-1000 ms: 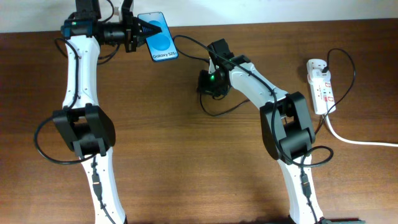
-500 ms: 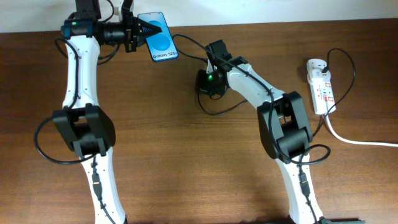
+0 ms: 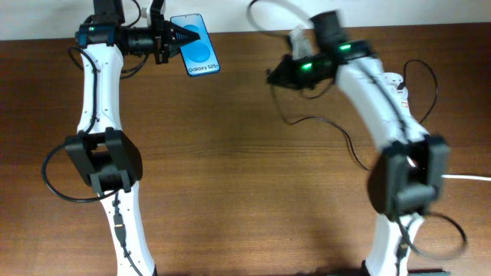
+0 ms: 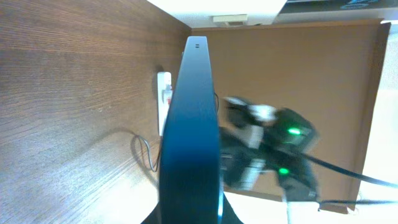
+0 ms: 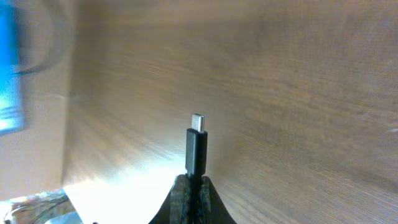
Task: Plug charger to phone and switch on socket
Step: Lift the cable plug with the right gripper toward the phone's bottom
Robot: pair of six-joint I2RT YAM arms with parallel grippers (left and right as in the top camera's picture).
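Observation:
My left gripper is shut on the phone and holds it up at the table's far left, blue screen to the overhead camera. In the left wrist view the phone is edge-on between the fingers. My right gripper is raised right of the phone, blurred, and shut on the charger. In the right wrist view the jaws pinch the black plug tip, its metal end pointing up. The charger's thin cable trails across the table. The socket lies far right, mostly under my right arm.
The socket also shows in the left wrist view, with the blurred right arm beyond the phone. A thick white cord leaves at the right edge. The phone is a blue blur in the right wrist view.
My right arm has lifted off the table and swung up and right with the charger plug in its jaws, dragging the cable. My left arm and the phone have not moved.

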